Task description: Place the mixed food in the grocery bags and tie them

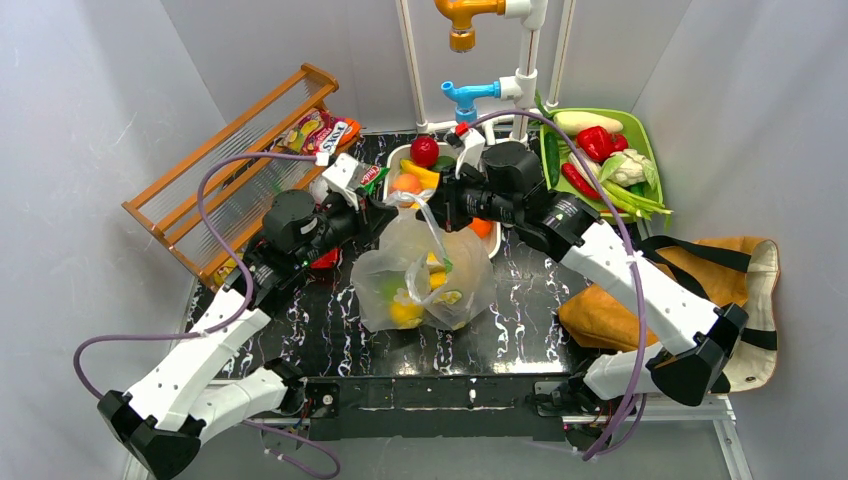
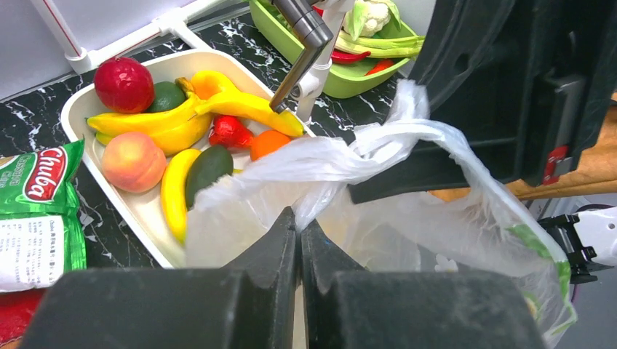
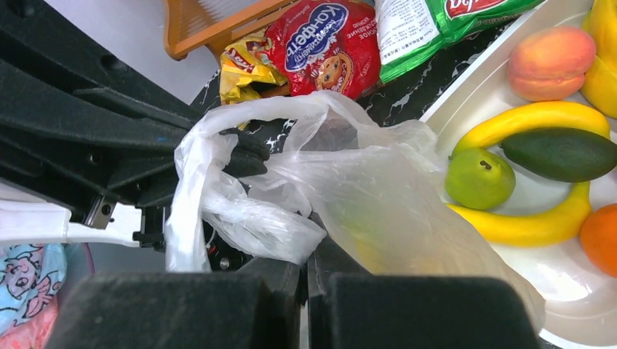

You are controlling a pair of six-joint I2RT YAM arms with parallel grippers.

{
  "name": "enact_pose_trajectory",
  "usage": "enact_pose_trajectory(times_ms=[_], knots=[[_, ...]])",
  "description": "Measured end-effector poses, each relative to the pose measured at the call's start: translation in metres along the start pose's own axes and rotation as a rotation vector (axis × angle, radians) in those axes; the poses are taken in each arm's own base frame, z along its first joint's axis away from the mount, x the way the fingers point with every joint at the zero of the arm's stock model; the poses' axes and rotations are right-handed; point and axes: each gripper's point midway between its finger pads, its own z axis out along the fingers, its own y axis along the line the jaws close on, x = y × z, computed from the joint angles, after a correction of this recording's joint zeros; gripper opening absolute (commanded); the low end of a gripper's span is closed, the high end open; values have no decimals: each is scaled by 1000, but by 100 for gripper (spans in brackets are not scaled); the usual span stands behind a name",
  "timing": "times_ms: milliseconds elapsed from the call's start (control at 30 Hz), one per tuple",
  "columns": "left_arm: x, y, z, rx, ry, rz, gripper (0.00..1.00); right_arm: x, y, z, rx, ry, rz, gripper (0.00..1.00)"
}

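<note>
Nearest the wrist cameras, each view is filled along its lower edge by black fingers pressed together. The left hand [image 2: 298, 225] is closed on a twisted handle of the clear plastic bag [image 1: 425, 285], with the film pinched right at its tips. The right hand [image 3: 304, 265] is likewise closed, and bag film is gathered down into the seam between its fingers, so a grip on the bag is read there too.

From above, the two hands are seen facing each other over the bag's mouth, with the twisted handles stretched between them. The bag stands at the middle of the black marbled tabletop [image 1: 520, 300], and yellow and green toy food is visible through its film.

Just beyond the bag, on the far side, a white tray [image 1: 393, 160] is set. A red apple [image 2: 124, 83], bananas [image 2: 156, 123], a peach [image 2: 133, 161], an avocado [image 2: 207, 167] and an orange [image 2: 268, 143] are held in it.

Snack packets [image 1: 318, 130] are piled at the far left beside a wooden rack [image 1: 215, 165]. A tan cloth tote [image 1: 590, 320] is slumped at the near right, well apart from the bag. A green tray [image 1: 652, 150] of vegetables is placed at the far right.
</note>
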Motion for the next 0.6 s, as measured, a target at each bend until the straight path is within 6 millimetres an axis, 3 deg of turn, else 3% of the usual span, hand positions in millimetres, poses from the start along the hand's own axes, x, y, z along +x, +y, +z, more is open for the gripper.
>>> enact_pose_trajectory(times_ms=[267, 433, 600], knots=[[5, 0, -4, 4, 13, 18, 0, 1, -1, -10, -8, 35, -29, 1], [11, -2, 1, 24, 47, 26, 0, -19, 8, -6, -37, 34, -44, 1], [1, 0, -1, -3, 57, 20, 0, -37, 11, -9, -30, 32, -37, 1]])
